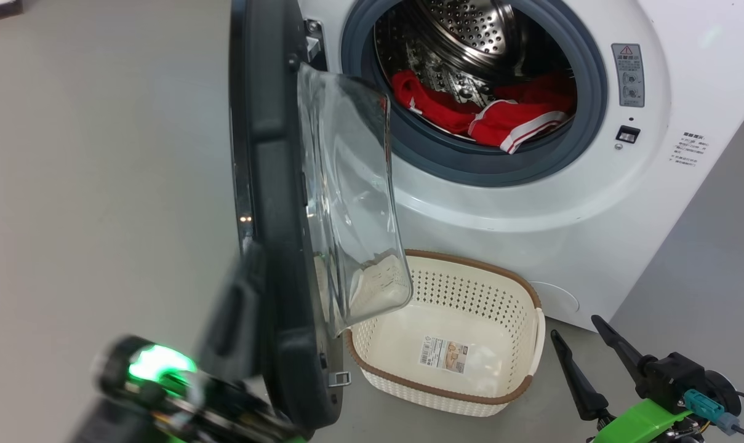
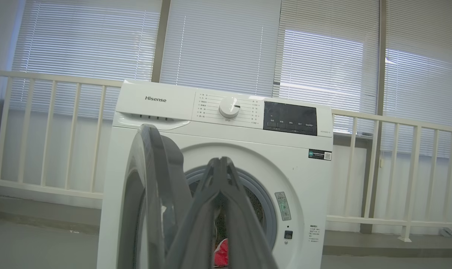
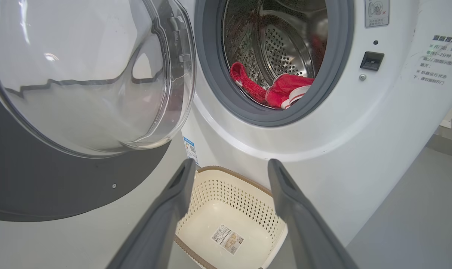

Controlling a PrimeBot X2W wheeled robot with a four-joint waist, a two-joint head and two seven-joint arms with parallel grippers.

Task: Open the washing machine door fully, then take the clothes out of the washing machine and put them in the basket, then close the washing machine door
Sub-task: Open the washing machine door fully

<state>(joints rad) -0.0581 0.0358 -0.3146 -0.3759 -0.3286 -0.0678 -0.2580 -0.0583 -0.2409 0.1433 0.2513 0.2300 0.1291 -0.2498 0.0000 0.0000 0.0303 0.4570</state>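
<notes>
the soft, limp red clothes [image 1: 507, 120] look light, best pinched at their bunched striped edge; the right gripper [image 3: 229, 166] holds its fingers apart, the left gripper [image 2: 221, 161] its fingers together.

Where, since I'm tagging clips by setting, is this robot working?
Likely an indoor lab or demo space: the washing machine stands on bare grey floor before a white railing and blinded windows.

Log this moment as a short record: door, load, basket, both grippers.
door: washing machine door open, standing out from the washing machine
load: red clothes inside, low at the front
container: basket before the machine, no clothes in it
left arm: left gripper shut, nothing between its fingers
right arm: right gripper open, empty, aimed over the basket
</notes>
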